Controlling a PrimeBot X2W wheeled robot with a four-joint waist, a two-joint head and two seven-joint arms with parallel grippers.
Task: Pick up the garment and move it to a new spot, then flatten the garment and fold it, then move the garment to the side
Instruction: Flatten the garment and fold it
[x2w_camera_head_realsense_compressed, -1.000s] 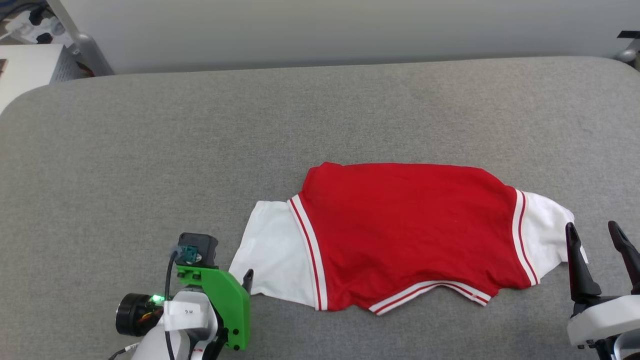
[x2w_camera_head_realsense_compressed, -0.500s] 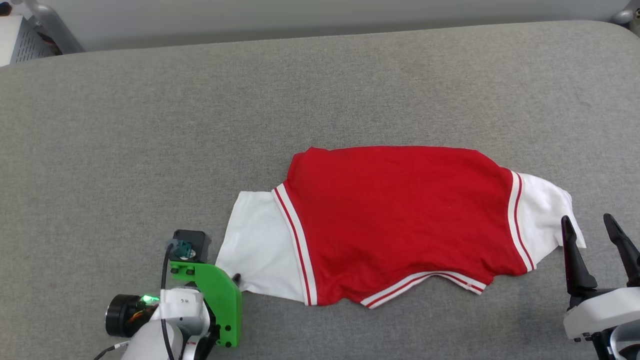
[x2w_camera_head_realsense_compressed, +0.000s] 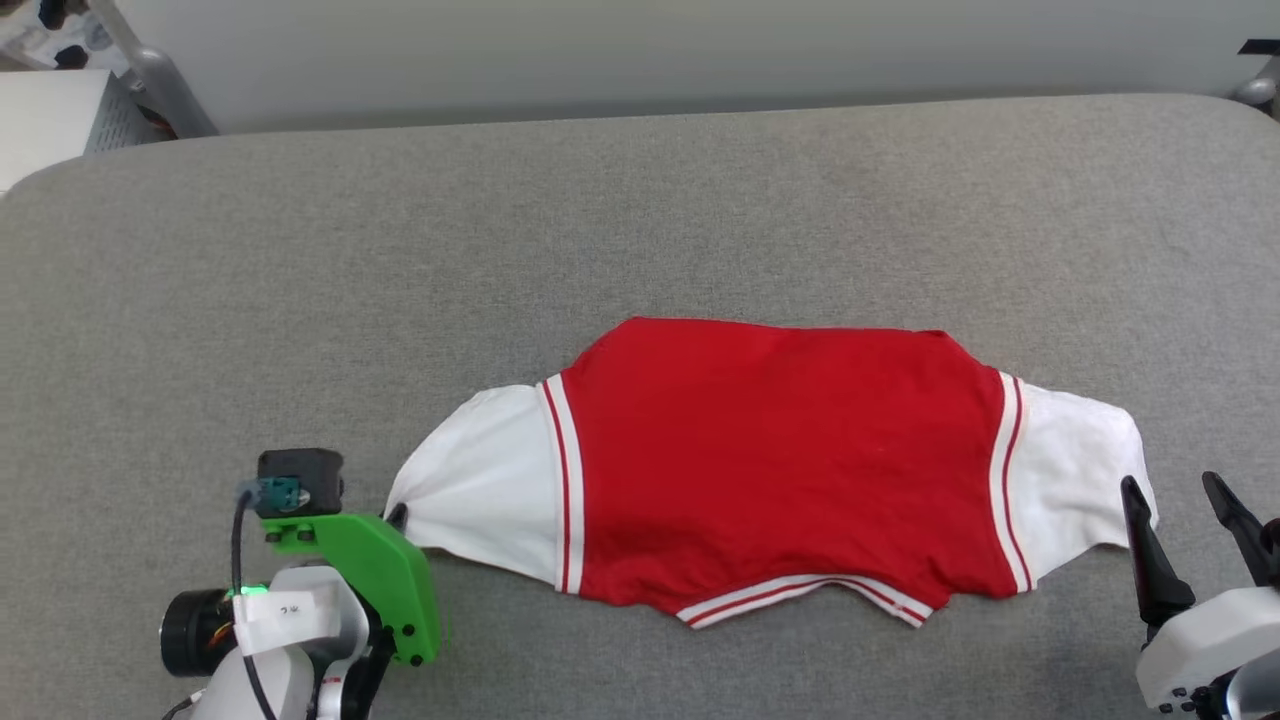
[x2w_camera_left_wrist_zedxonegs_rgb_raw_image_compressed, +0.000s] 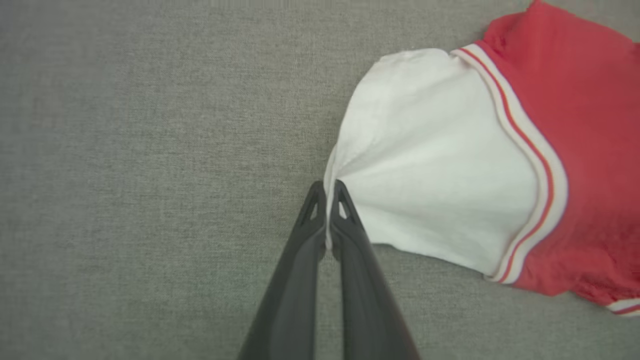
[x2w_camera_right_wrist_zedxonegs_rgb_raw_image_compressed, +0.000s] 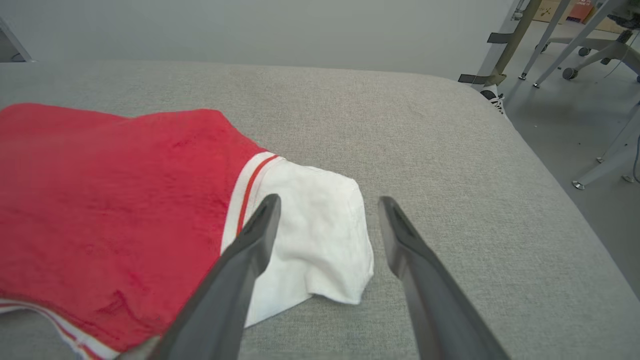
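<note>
On the grey surface (x2w_camera_head_realsense_compressed: 300, 250) before a pale wall (x2w_camera_head_realsense_compressed: 600, 50) lies the garment (x2w_camera_head_realsense_compressed: 780, 460).

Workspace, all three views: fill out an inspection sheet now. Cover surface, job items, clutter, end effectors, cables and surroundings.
Surface: grey fabric-covered table with rounded corners.
Job's things: red T-shirt with white sleeves and striped trim, spread out on the table, plain side up.
Clutter: nothing seen.
End effectors: left end effector shut on the edge of one white sleeve; right end effector open at the other white sleeve, contact cannot be told.
Cables: black cable on the left wrist.
Surroundings: grey wall; frame legs on the floor past the table's end.
</note>
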